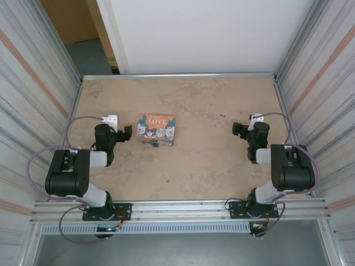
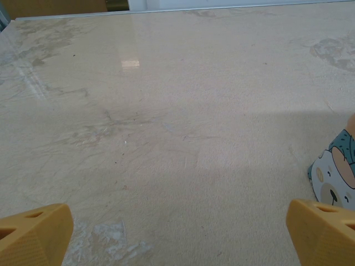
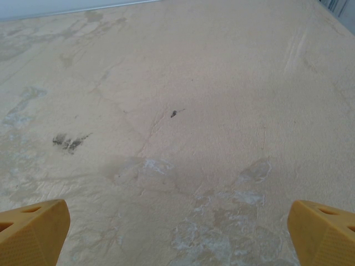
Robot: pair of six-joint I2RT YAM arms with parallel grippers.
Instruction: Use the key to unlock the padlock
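Observation:
A tiny blue padlock (image 1: 156, 144) sits at the near edge of the rectangular "LOVE" tin (image 1: 157, 128) with cartoon bears, left of the table's middle. The key is out of view. My left gripper (image 1: 127, 133) hovers just left of the tin, open, with bare table between its yellow fingertips (image 2: 33, 233). In the left wrist view the gripper (image 2: 177, 235) faces the table, and a corner of the tin (image 2: 333, 177) shows at the right edge. My right gripper (image 1: 239, 129) stands far to the right of the tin. It is open (image 3: 177, 235) over bare table.
The tan tabletop (image 1: 211, 160) is scuffed, with worn pale patches (image 3: 233, 221) under the right gripper. Metal rails and corrugated walls (image 1: 33, 111) close in the left, right and back sides. A white panel (image 1: 199, 33) stands behind the table.

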